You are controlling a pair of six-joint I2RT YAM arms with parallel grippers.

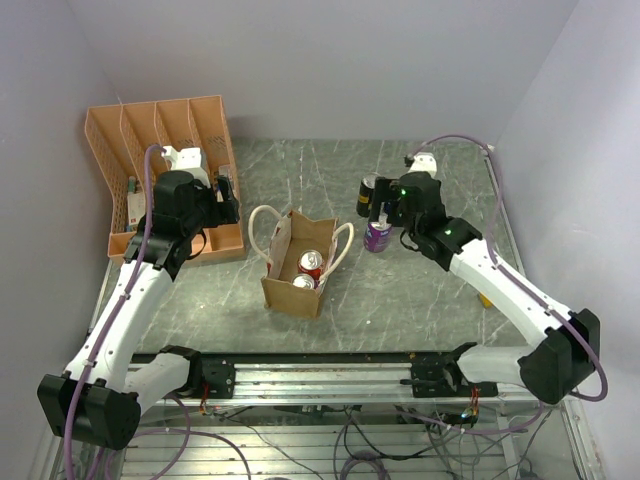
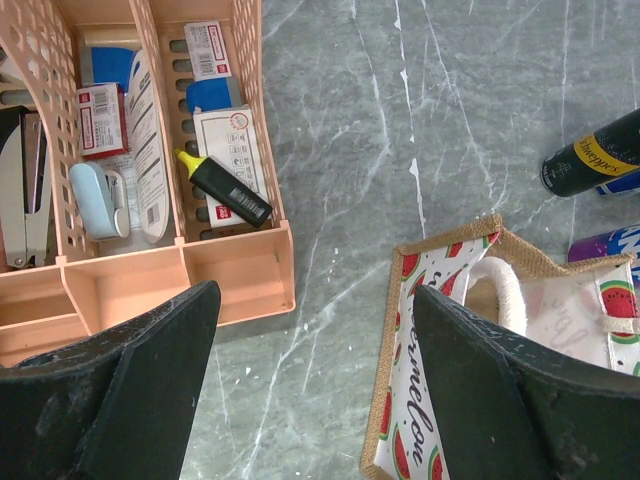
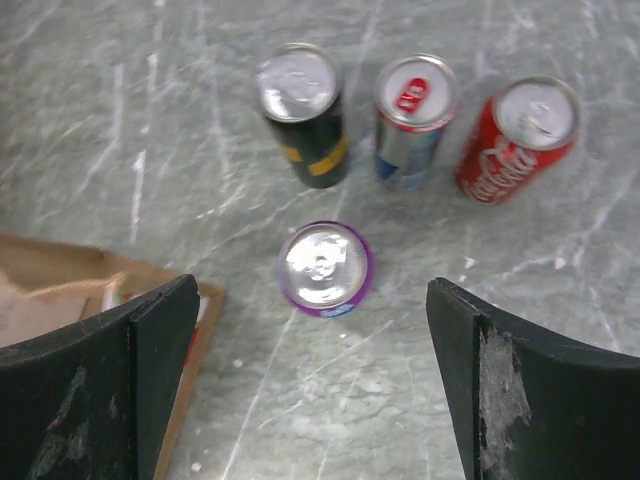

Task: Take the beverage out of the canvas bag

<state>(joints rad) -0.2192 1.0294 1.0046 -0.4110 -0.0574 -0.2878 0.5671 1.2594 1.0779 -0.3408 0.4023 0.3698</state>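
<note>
Veined grey marble tabletop (image 1: 420, 300) bears boxy canvas bag (image 1: 290, 296).

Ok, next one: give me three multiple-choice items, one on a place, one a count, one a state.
1. Where is the purple can relative to the bag? A inside it; B on the table beside it; C in the rack.
2. How many cans stand on the table in the right wrist view? A two; B four; C six.
3. The right gripper is: A open; B shut on a can; C shut, empty.
Key: 1 B: it stands outside the bag. 2 B: purple, black can, blue can, red can. 3 A: fingers wide apart, nothing gripped.
</note>
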